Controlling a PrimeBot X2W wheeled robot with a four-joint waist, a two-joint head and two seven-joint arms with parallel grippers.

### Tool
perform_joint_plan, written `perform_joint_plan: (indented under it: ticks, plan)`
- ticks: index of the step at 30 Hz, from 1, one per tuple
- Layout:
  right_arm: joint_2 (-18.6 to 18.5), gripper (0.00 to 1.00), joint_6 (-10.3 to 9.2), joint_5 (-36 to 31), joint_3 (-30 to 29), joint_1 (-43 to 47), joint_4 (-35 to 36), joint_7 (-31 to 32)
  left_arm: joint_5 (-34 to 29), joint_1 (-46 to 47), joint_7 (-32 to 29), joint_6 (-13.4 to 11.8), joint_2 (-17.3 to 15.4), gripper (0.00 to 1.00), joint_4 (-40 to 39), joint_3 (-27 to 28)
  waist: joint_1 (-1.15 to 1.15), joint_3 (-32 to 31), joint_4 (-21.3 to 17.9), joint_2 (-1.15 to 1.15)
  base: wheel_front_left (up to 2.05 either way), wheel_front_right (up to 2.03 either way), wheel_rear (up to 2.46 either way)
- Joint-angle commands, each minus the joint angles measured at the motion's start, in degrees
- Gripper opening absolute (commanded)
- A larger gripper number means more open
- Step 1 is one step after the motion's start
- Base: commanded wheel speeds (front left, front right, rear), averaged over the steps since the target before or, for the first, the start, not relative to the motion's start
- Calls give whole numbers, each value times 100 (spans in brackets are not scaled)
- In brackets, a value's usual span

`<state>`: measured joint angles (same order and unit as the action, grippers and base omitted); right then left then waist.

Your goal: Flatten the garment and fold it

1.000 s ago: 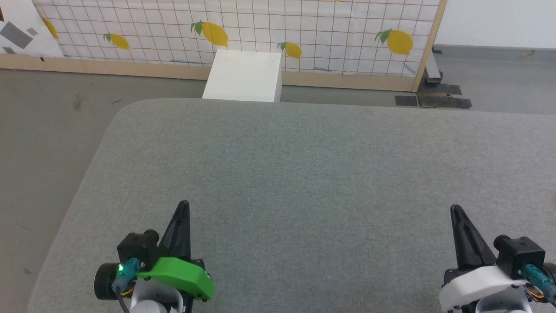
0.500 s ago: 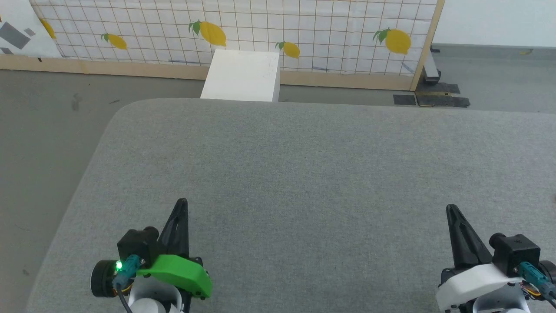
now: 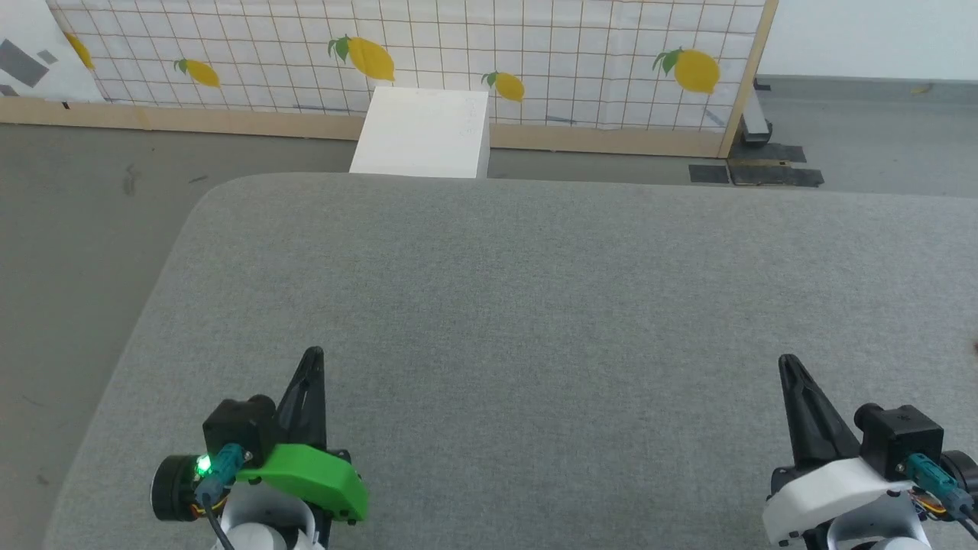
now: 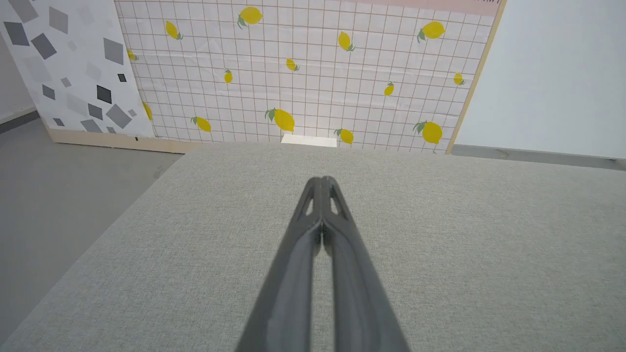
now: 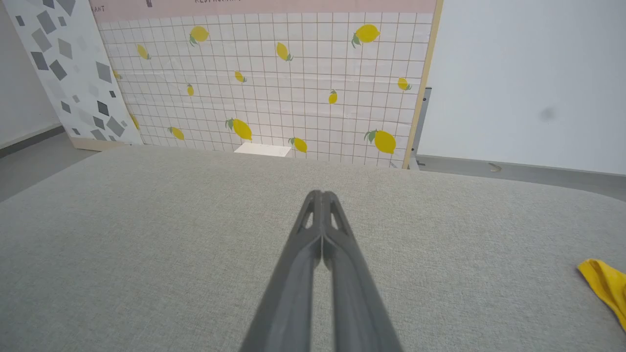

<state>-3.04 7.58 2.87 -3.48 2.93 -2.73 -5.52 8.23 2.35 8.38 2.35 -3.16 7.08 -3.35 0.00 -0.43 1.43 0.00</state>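
Garment (image 5: 605,287): plain mustard-yellow cloth with a rolled edge, lying on the grey tabletop (image 3: 535,305) at the lower right edge of the right wrist view, well apart from the right end effector (image 5: 322,195). The frame cuts most of it off, so I can't tell its shape, its lay or which side is up.

Left end effector (image 3: 312,360): fingers pressed together, holding nothing, tip above bare fabric. The right one is the same, pressed tight and empty; neither tip touches the tabletop.

White box (image 3: 424,134) stands past the far edge, its lower part hidden by the tabletop.
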Motion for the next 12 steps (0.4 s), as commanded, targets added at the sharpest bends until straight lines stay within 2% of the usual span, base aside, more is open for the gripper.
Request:
perform_joint_plan:
  ticks: [1, 12]
  plan:
    - [7, 0, -4, -63, 25, -95, 45, 27, -77, -88, -32, -48, 13, 0, -39, 22, 0, 1, -2, 0, 0, 0, 0]
    - [9, 0, -5, -99, 77, -127, 81, 111, -196, -111, -161, -78, 15, 0, -146, 72, 0, 7, -25, 0, 0, 0, 0]
